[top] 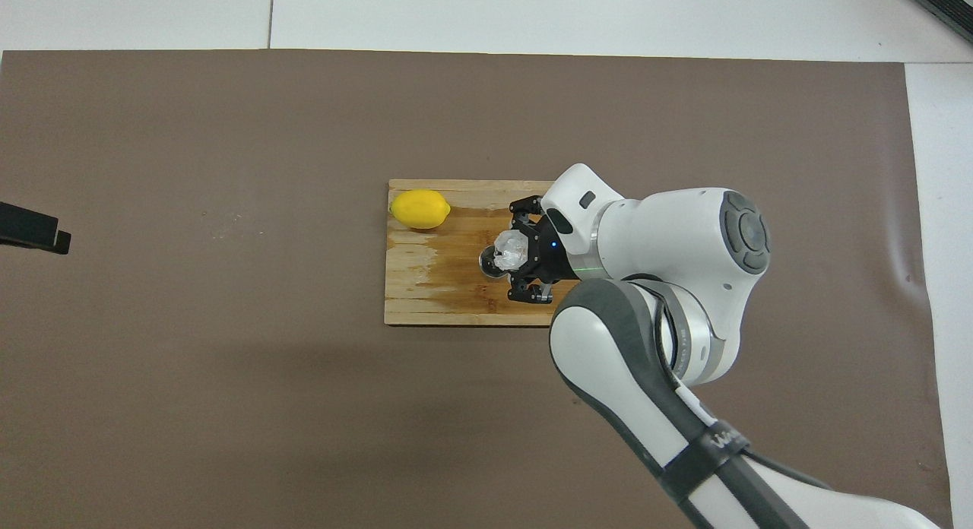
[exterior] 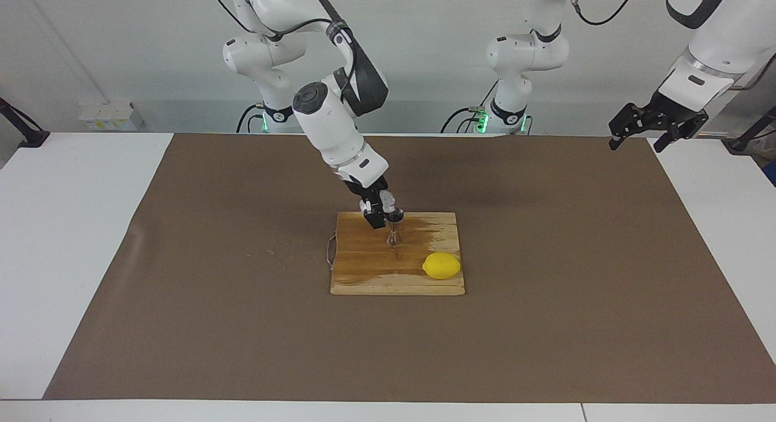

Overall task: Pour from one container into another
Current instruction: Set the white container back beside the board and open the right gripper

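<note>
Landmark: a rectangular wooden cutting board (exterior: 397, 255) with a darker wet-looking patch, lying on the brown paper mat (exterior: 242, 325) that covers the table.
Right gripper: the right gripper (exterior: 381, 214) hangs over the middle of the board, its fingers clamped on the small squat whitish translucent cup (top: 509, 248) with the crinkled wall.
Cup: held in the air, tipped over the mouth of the jigger; from the overhead view it covers part of the jigger's rim.
Jigger: the small shiny metal hourglass jigger (exterior: 394, 234) stands upright on the board, about mid-board, in the darker patch.
Lemon: a yellow lemon (exterior: 441, 265) lies on the board, at its corner toward the left arm's end and farther from the robots than the jigger, well apart from it.
Left gripper: the left gripper (exterior: 641, 131) waits up in the air with its jaws spread and holding nothing, well away from the board, over the mat's side at the left arm's end.
</note>
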You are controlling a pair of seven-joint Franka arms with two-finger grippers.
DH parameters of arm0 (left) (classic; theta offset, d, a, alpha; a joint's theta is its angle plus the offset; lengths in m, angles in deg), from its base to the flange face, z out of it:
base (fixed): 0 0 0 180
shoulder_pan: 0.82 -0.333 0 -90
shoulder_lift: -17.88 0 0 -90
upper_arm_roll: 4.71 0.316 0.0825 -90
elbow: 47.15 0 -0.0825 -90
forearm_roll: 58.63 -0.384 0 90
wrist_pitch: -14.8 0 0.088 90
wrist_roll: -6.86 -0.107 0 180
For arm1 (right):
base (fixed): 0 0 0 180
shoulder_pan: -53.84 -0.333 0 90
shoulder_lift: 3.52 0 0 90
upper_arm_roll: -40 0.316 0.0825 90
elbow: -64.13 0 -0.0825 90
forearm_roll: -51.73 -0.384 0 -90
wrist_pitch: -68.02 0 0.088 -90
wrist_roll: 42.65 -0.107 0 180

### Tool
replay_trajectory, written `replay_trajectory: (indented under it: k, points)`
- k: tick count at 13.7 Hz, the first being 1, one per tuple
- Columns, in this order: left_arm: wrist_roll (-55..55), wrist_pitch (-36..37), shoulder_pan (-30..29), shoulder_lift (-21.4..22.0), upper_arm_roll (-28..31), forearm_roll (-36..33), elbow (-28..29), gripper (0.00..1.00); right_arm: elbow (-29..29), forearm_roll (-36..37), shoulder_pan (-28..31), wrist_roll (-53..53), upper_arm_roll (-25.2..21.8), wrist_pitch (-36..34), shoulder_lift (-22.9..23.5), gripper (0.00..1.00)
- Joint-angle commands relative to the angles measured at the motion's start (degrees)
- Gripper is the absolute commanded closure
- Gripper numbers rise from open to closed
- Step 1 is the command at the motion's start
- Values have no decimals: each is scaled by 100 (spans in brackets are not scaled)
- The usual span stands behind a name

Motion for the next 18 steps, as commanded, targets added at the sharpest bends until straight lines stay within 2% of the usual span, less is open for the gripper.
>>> replay_trajectory:
  k: [1,3,6,8,10,12,14,15,18]
  points:
    - [-4,-55,29,141,7,-69,162,0,-470,-1062,285,1109,46,114,-315,97]
    - [-4,-55,29,141,7,-69,171,0,-497,-1495,670,1673,46,-183,-350,97]
    - [-4,-55,29,141,7,-69,171,0,-471,-1602,1601,2236,46,-1096,-377,97]
    - [-4,-55,29,141,7,-69,171,0,-471,-1777,2251,2963,46,-1667,-237,97]
    - [-4,-55,29,141,7,-69,171,0,-480,-1804,2718,3615,46,-1916,-17,97]
    - [-4,-47,29,141,7,-69,163,0,-471,-1857,3061,3976,54,-2178,333,97]
    - [-4,-55,29,141,7,-69,171,0,-444,-2548,3361,4913,46,-2443,956,97]
    - [-4,-55,29,141,7,-69,171,0,-444,-2656,3388,5214,46,-2426,1125,96]
    - [-4,-55,29,141,7,-69,171,0,-462,-2710,3494,5297,46,-2417,1241,95]
